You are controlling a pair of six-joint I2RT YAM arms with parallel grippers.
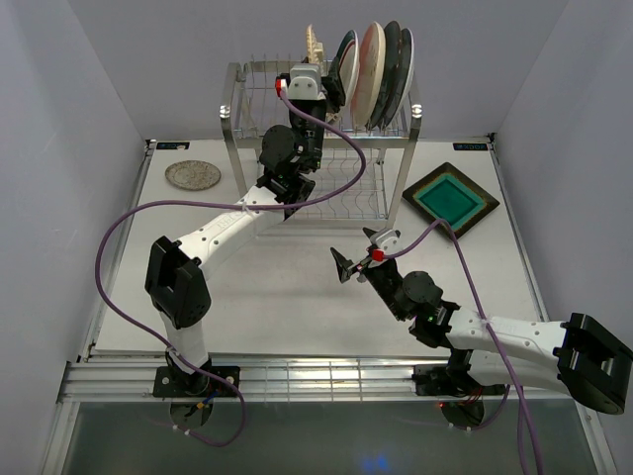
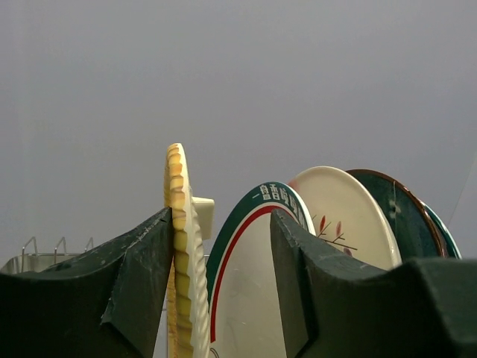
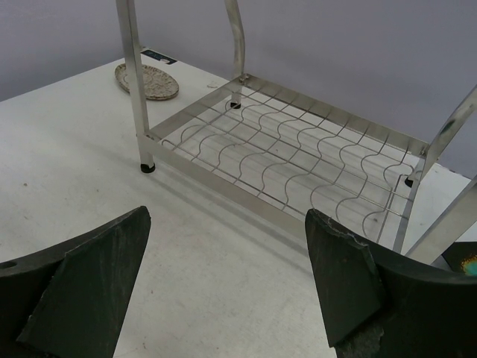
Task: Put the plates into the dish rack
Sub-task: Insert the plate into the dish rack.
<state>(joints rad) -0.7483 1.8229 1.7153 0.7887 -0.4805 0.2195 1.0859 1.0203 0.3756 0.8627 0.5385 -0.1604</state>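
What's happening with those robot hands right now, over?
Left hand open at dish rack top, beside yellow plate. Right hand open, empty. Five plates racked; brown square plate, grey plate on table. Nothing blocking.

1. Your yellow woven square plate (image 2: 177,246) shows a scalloped straw-coloured edge with a paler cream back.
2. Your white round plate (image 2: 250,298) has a green rim with white lettering and a thin red ring inside it.
3. The cream round plate (image 2: 350,216) carries a small red leaf sprig.
4. The dark teal round plate (image 2: 399,216) is edged in brown.
5. Your small silver-grey round plate (image 1: 193,175) looks speckled.
6. The brown square plate (image 1: 451,197) has a teal centre.
7. The shiny steel wire dish rack (image 3: 298,164) has wavy wires and stands on a white desk (image 1: 287,307).
8. Your cables (image 1: 97,265) are purple.
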